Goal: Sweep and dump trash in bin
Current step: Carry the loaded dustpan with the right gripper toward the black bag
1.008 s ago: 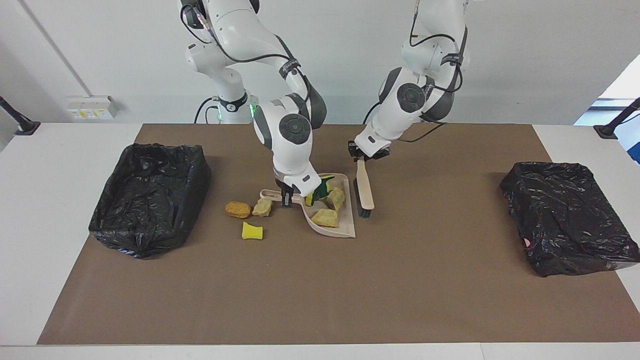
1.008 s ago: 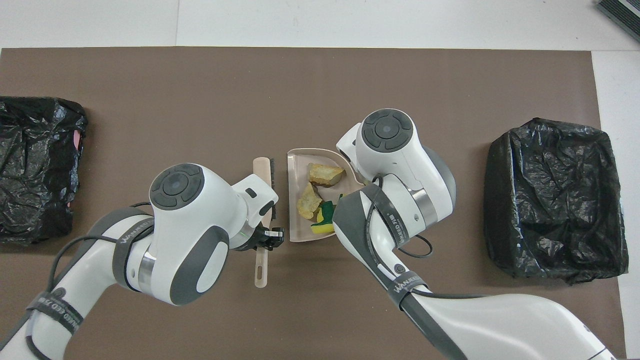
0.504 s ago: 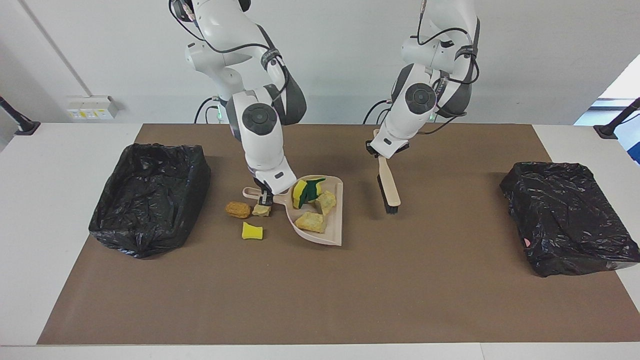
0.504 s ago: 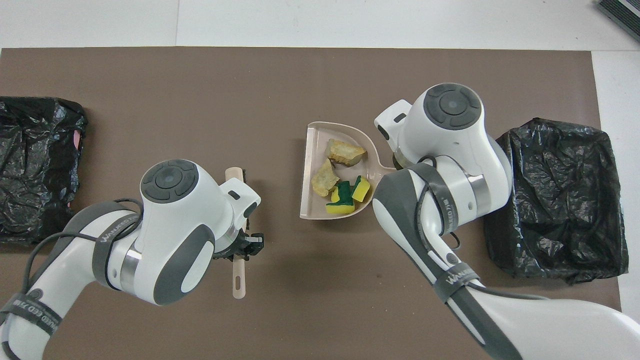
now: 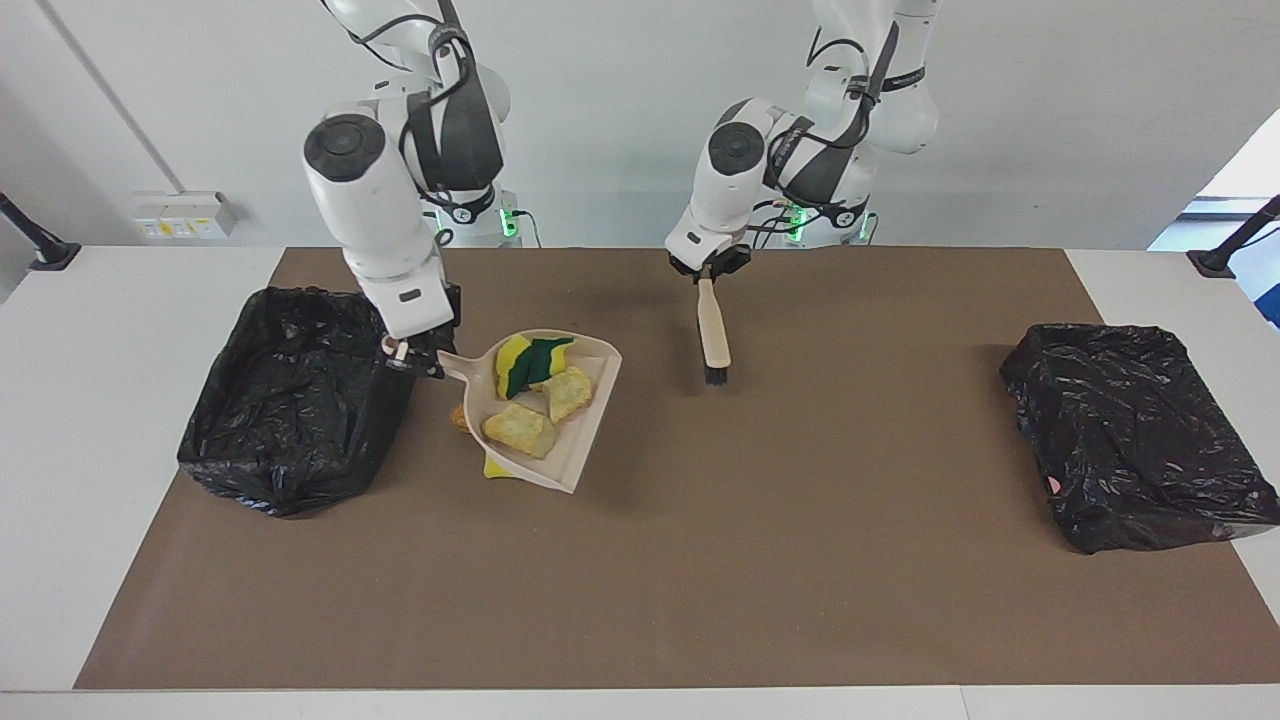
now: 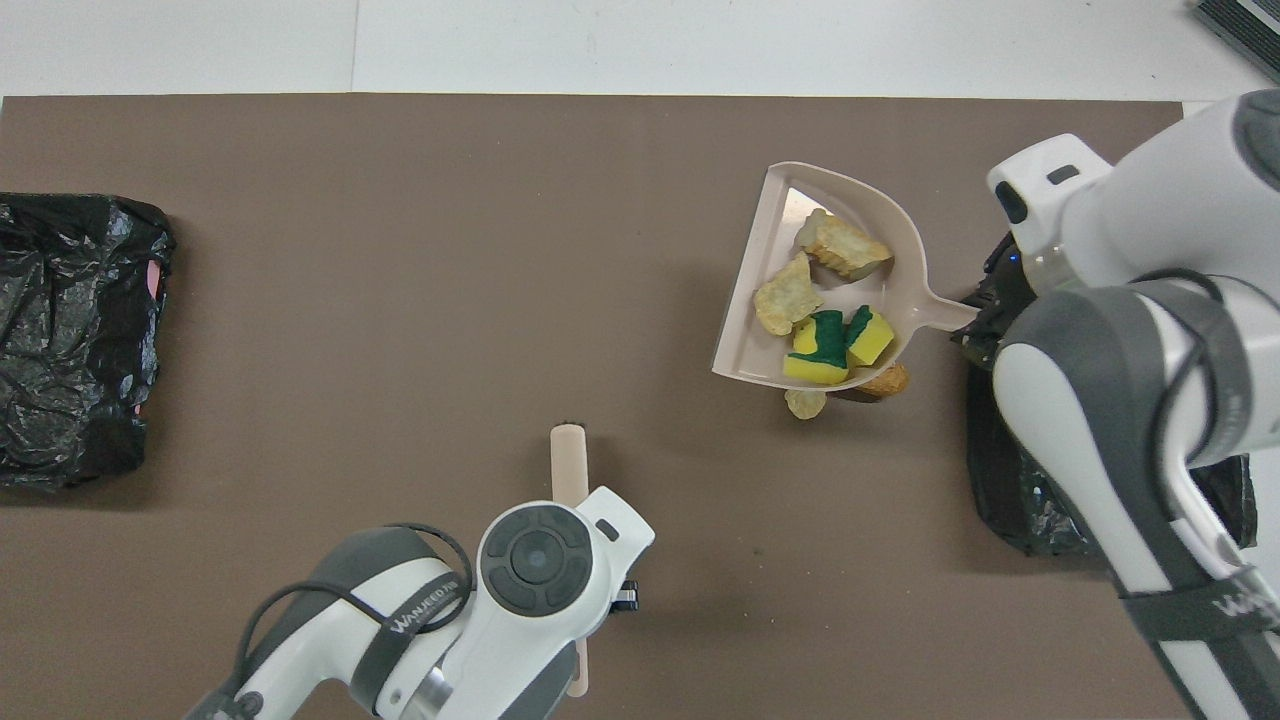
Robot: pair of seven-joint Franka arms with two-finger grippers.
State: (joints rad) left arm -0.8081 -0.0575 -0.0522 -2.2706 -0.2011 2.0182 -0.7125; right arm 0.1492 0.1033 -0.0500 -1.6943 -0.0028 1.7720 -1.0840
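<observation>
Right gripper [image 5: 402, 357] was clamped on the dustpan [image 5: 585, 420] handle, pan lifted over the mat beside the bin [image 5: 300, 395] at the right arm's end. Trash [image 5: 530, 395]: four scraps rode in the pan, the rest lay on the mat under it [image 6: 806, 403]. Scraps looked light, soft and loose, likely to slide if the pan tipped, so carry them by the stiff handle, mouth level. Pan's long axis ran handle-to-mouth, handle toward the bin, mouth toward table centre. Left gripper [image 5: 708, 268] was closed on the brush [image 5: 713, 335] handle, bristles hanging down.
</observation>
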